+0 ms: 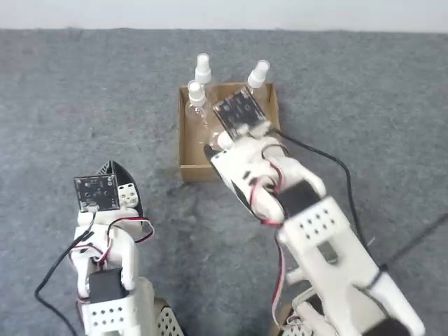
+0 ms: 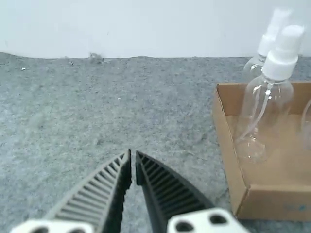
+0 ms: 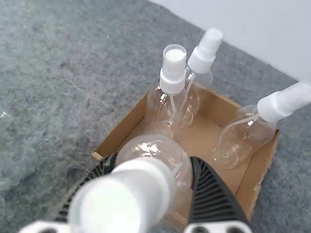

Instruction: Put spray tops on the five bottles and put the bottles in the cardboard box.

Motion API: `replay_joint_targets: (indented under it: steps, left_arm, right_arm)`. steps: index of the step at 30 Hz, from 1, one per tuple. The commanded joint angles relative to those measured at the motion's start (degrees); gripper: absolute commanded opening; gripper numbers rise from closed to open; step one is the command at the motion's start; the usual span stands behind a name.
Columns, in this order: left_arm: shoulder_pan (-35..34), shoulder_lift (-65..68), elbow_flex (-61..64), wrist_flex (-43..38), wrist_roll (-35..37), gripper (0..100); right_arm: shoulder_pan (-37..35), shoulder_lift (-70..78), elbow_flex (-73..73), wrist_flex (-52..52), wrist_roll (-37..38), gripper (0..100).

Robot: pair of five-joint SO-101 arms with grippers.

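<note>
— Where is the right gripper (image 3: 153,182)?

— Over the cardboard box (image 3: 116,138). Its black fingers (image 3: 209,194) pinch a clear bottle (image 3: 154,153) from both sides, and the bottle's white spray top (image 3: 124,199) points back toward the wrist camera.

— And the other bottles?

— Three stand inside the box, each with a spray top on. A pair of bottles (image 3: 170,104) sits close together at one far corner. The third bottle (image 3: 243,133) is at the other far corner, apart from the pair.

— What about the left gripper (image 2: 132,156)?

— Its ribbed jaws are pressed together with nothing between them. It hangs low over the grey carpet (image 1: 84,91), off to the side of the box and not touching it — in the high view, left of the box and nearer the arm bases.
</note>
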State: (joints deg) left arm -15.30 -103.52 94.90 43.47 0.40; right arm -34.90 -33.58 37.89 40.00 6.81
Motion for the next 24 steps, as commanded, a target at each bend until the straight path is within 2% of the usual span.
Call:
replay_joint_targets:
  steps: [1, 12, 17, 24]
  left_arm:
    - [-0.09, -0.88, -0.84, -2.11, 0.62, 2]
    - [-0.18, -0.88, -0.84, -2.2, 0.62, 2]
    - [-0.18, -0.88, -0.84, -2.2, 0.53, 2]
    - [-0.18, -0.88, -0.75, -2.2, 0.44, 2]
  right_arm:
    - [-0.92, 6.29, -9.05, -0.22, 0.44, 0.6]
    - [-2.33, 19.65, -17.93, 0.04, 0.26, 0.6]
    - [-2.33, 24.75, -20.48, 0.04, -4.48, 0.7]
    - [-2.42, 30.64, -22.59, -0.48, -4.75, 0.9]
